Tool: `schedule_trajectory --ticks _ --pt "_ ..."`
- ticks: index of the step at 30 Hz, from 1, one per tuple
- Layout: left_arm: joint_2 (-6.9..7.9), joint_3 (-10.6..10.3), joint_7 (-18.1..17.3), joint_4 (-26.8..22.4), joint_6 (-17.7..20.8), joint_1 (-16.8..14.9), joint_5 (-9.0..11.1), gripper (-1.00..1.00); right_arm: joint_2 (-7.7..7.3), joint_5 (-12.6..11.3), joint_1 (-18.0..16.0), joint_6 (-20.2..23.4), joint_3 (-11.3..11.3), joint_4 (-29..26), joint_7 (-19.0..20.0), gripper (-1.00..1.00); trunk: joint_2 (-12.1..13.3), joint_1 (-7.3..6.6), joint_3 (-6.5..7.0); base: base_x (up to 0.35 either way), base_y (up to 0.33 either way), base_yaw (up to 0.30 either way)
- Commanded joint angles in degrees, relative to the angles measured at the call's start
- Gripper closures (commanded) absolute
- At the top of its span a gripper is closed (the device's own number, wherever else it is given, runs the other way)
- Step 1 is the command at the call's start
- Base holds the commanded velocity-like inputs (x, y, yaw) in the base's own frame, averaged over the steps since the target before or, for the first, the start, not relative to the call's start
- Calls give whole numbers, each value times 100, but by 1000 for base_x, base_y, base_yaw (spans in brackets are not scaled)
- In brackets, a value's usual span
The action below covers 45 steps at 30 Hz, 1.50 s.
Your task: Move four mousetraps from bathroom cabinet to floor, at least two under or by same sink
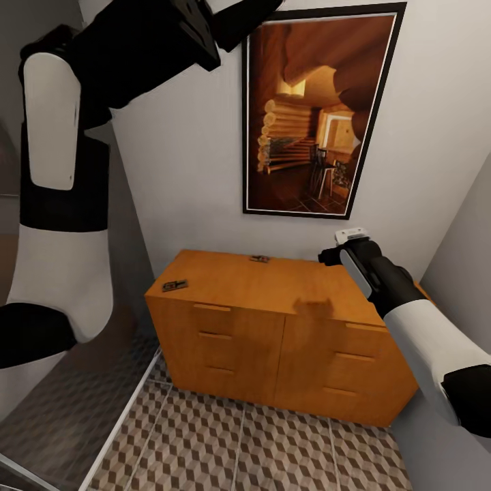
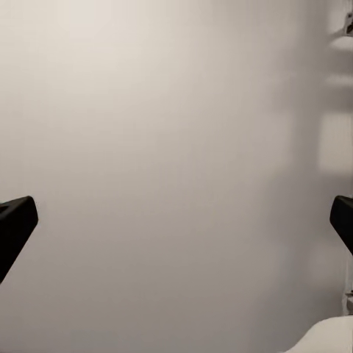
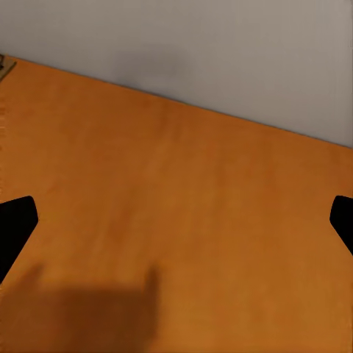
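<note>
Two mousetraps on the cabinet (image 1: pixel 273 286) top. One trap (image 1: pixel 174 285) lies flat near the front left corner; a second trap (image 1: pixel 260 258) lies flat at the back edge, close to the wall, under the framed picture (image 1: pixel 317 112). Both too small to make out wire or red mark clearly. The other two traps: nothing to report from here. Drawers all closed.

Floor (image 1: pixel 259 443) with cube-pattern tiles runs in front of the cabinet, bare where it shows. A pale threshold strip (image 1: pixel 123 423) borders it on the left.

Right end effector (image 3: pixel 176 220) hangs above the cabinet top toward its right end, well apart from both traps. Fingers wide apart, nothing between them; bare orange wood below, its shadow on the surface. A sliver of something at the wood's edge in the right wrist view may be the back trap; cannot tell. Judgement: the arm is held over the top as staging for a reach to the back trap, the nearer of the two.

Left end effector (image 2: pixel 176 220) is raised high, pointed at plain white wall. Fingers spread wide, holding nothing. Likely parked up there to keep out of the right arm's way.

Judgement: no trap held now; two likely moved already, task about halfway.
</note>
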Motion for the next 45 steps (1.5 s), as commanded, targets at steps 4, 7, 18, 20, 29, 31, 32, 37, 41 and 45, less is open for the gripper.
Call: schedule_trajectory --ticks 4,7,18,20,29,31,32,37,41,45 --pt "134 59 -22 23 26 -6 -2 -100 65 -59 -6 18 39 -5 -71 -100 -6 1 -8 0 0 0" --pt "271 75 -23 27 27 0 1 -100 129 -56 -6 18 43 -4 -90 -100 -6 1 -8 0 0 0" --pt "415 152 -36 2 28 11 20 -100 177 -54 -6 18 47 -4 -105 -100 -6 1 -8 0 0 0" --pt "418 184 -37 1 28 11 20 -100 178 -54 -6 18 47 -4 -106 -100 -6 1 -8 0 0 0" --pt "434 695 -49 2 27 19 311 -100 179 -54 -6 18 47 -3 -106 -100 -6 1 -8 0 0 0" --pt "465 814 -57 -2 27 20 552 -100 183 -54 -6 18 47 -3 -106 -100 -6 1 -8 0 0 0" --pt "483 839 -58 -3 27 20 637 -100 184 -54 -6 18 47 -3 -106 -100 -6 1 -8 0 0 0" --pt "653 893 -69 -14 23 21 1093 -100 201 -54 -6 18 47 -4 -106 -100 -6 1 -8 0 0 0" --pt "716 896 -78 -21 20 21 1209 -100 222 -54 -6 18 47 -4 -106 -100 -6 1 -8 0 0 0" --pt "732 796 -81 -24 14 21 1238 -100 236 -54 -6 18 47 -3 -106 -100 -6 1 -8 0 0 0"
